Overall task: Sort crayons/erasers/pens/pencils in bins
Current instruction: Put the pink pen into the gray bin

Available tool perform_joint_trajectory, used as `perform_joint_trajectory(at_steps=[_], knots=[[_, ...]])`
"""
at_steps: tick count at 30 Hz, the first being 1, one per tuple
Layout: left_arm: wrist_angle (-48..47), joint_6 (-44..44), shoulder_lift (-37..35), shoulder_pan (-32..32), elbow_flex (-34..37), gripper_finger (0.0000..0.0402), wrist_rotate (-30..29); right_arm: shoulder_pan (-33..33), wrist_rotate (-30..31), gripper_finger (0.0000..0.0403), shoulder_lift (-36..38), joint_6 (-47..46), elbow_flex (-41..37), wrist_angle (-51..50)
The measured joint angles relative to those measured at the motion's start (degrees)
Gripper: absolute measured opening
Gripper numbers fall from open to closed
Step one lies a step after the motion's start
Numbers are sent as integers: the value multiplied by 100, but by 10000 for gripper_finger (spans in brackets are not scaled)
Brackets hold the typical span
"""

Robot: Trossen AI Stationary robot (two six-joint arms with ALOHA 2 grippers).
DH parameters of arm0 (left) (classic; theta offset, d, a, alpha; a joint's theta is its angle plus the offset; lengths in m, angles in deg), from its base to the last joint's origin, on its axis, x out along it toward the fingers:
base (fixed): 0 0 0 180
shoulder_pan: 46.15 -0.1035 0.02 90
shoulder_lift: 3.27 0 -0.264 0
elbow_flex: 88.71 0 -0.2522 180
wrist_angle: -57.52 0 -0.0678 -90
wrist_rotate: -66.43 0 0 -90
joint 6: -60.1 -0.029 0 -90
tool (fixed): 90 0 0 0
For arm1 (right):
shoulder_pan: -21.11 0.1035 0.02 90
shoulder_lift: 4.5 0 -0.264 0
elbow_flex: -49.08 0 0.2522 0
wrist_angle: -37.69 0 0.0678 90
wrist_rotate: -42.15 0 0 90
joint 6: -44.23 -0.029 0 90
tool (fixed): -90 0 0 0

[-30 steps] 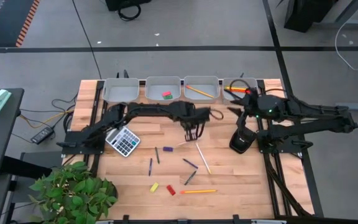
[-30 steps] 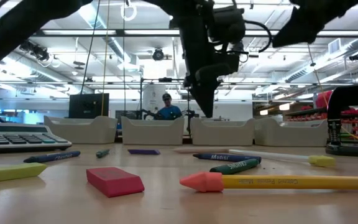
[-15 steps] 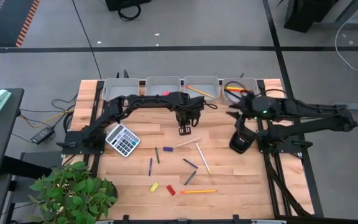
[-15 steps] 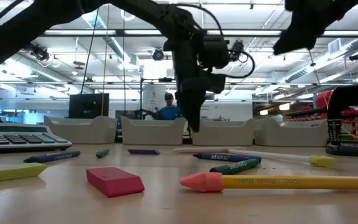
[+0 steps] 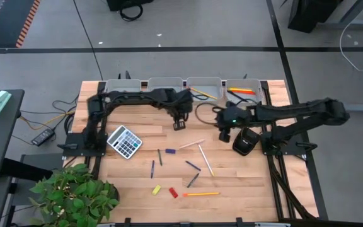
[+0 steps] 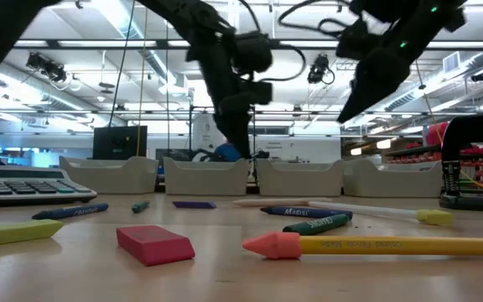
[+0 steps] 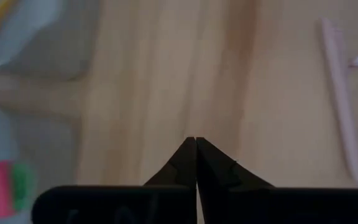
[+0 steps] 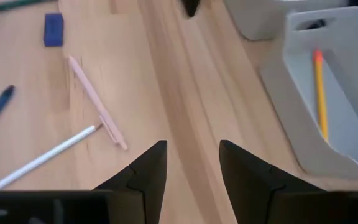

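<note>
My left gripper (image 5: pixel 178 123) hangs shut and empty over bare wood just in front of the bins (image 5: pixel 166 84), its fingertips (image 7: pixel 196 142) closed together. My right gripper (image 5: pixel 224 133) is open and empty above the table's right middle, its fingers (image 8: pixel 156 163) slanting down. Pencils lie on the wood: a pale beige one (image 5: pixel 191 144), a white one (image 5: pixel 205 159) and an orange one (image 5: pixel 200 193). A yellow eraser (image 5: pixel 157 189) and a red eraser (image 5: pixel 173 192) lie near the front edge. Crayons (image 5: pixel 159 156) are scattered in the middle.
A grey calculator (image 5: pixel 123 141) lies at the table's left. Pink and green erasers (image 7: pixel 5 186) sit in the second bin, and a yellow pencil (image 8: pixel 320 93) lies in the third bin (image 5: pixel 205 85). A black stand (image 5: pixel 244 142) sits beside my right gripper. A potted plant (image 5: pixel 74 195) stands at the near left corner.
My left gripper has travelled, still shut, toward the table's left and slightly toward the far edge, ending in front of the second bin. My right gripper has come down from beside the far right bin toward the table's middle, tipping further downward, still open.
</note>
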Motion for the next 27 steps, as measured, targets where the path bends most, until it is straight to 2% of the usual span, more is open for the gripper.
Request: perform_joint_trajectory(at_steps=[3,8,11,15,20,24,27], knots=[[618,53,-490,-66,685,7,-230,-4,-94,156,-521,86,0,491],[1983,62,-1140,-125,1906,18,-261,9,-409,156,-1288,145,0,1054],[3165,124,-1246,-80,2613,11,-218,78,-430,156,-1700,218,0,1255],[4254,153,-1248,18,3324,7,-214,290,-459,156,-2160,485,10,1732],[4713,221,-1257,115,3687,19,-207,600,-460,156,-2474,844,20,1862],[4904,184,-1261,239,3741,7,-250,739,-338,156,-2525,916,19,1843],[5079,165,-1261,346,3741,9,-552,785,-197,156,-2539,959,17,1840]])
